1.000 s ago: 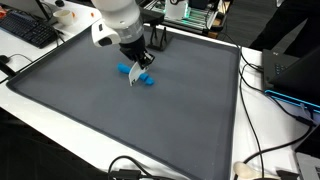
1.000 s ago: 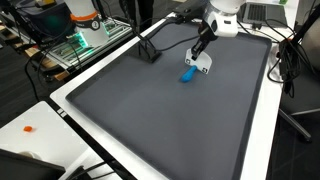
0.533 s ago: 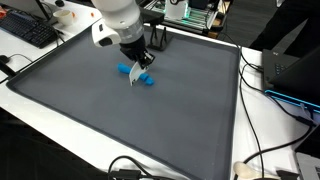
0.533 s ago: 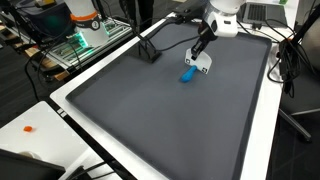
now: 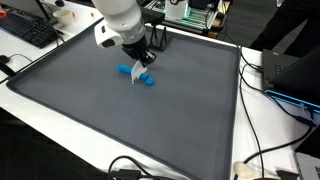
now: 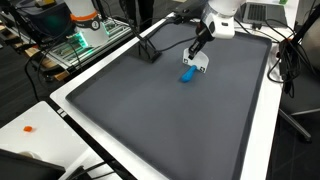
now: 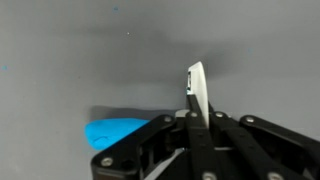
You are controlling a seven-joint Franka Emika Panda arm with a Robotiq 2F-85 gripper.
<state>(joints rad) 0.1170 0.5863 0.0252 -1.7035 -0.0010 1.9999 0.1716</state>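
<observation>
A small bright blue object (image 5: 146, 82) lies on the dark grey mat (image 5: 120, 120); it also shows in an exterior view (image 6: 187, 74) and at the lower left of the wrist view (image 7: 112, 130). My gripper (image 5: 137, 74) hangs just above the mat, right beside the blue object, with its tips next to it (image 6: 200, 65). In the wrist view the gripper (image 7: 196, 90) has its jaws pressed together, and a white scraper-like blade (image 7: 197, 88) sticks out in front. I see this blade held between the jaws. The arm hides part of the blue object.
A white table rim (image 5: 60, 110) frames the mat. A black stand (image 6: 150, 50) sits at the mat's far edge. A keyboard (image 5: 28, 30), cables (image 5: 260, 150) and electronics (image 6: 85, 30) lie around the table. A small orange item (image 6: 29, 128) sits on the white edge.
The gripper has shifted very slightly sideways beside the blue object. The blue object has not moved.
</observation>
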